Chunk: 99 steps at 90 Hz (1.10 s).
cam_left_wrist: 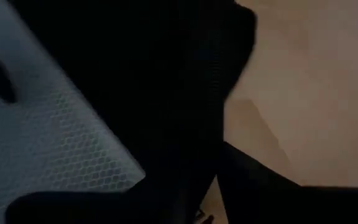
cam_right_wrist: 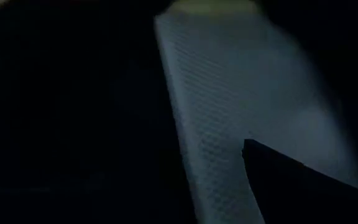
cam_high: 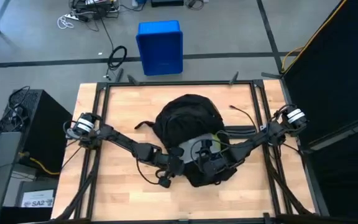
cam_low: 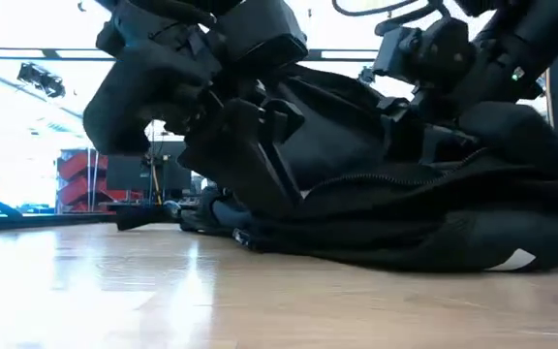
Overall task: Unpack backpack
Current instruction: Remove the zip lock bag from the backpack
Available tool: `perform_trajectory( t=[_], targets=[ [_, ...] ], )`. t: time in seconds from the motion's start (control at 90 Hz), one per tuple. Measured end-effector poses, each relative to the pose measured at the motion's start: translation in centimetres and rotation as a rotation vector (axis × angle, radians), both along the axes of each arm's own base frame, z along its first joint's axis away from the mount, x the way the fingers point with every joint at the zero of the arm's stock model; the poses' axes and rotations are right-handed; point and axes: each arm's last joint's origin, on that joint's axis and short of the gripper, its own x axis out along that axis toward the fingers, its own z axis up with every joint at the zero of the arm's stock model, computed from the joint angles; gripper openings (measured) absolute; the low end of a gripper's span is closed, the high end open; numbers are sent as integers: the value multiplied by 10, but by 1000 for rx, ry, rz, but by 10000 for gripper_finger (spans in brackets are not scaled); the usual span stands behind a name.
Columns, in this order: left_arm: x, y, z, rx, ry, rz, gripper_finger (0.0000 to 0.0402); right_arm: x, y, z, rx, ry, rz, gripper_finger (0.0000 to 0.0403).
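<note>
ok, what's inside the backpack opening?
A grey honeycomb-textured panel shows inside the backpack, with something yellow-green beside it. Both grippers cover the rest; deeper contents are hidden.

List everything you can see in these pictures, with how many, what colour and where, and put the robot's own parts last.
backpack: one, black, lying at the middle of the table, under both arms.
grey mesh lining: one patch, pale grey, at the backpack's near end between the claws; shows in both wrist views.
yellow-green thing: one, partly hidden, on the backpack by the right arm.
table: one, light wood with a black frame.
blue bin: one, on the floor beyond the table.
black box: one, left of the table.
cables: several, on the floor at top left.
left claw: one, dark, at the backpack's near-left edge.
right claw: one, dark, on the backpack's near end.
</note>
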Motion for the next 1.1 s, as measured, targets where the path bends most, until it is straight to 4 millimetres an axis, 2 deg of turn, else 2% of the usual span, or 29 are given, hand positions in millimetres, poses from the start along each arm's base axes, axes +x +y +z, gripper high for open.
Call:
perform_trajectory(
  t=[0.156,0.311,0.422,0.544,0.589,0.8,0.989,1.1],
  targets=[
    [-1,-1,-1,-11,11,-18,26,5,-13,0,4,3,-45,197],
    [-1,-1,-1,-17,15,-43,8,10,-25,-1,67,28,-42,159],
    [-1,-1,-1,-18,18,-46,2,12,-30,-1,80,33,-51,111],
    [-2,-1,-2,-14,28,-45,0,13,-32,-1,72,35,-45,30],
    [-2,-1,-2,-10,28,-42,0,13,-33,-1,65,33,-42,13],
    [-3,2,1,100,-9,56,0,11,-27,3,9,-9,-59,1],
    [-6,10,23,228,-129,303,0,17,-19,17,-9,-59,-64,0],
    [-8,12,38,256,-192,360,8,21,-16,24,2,-74,-56,0]
  ],
)
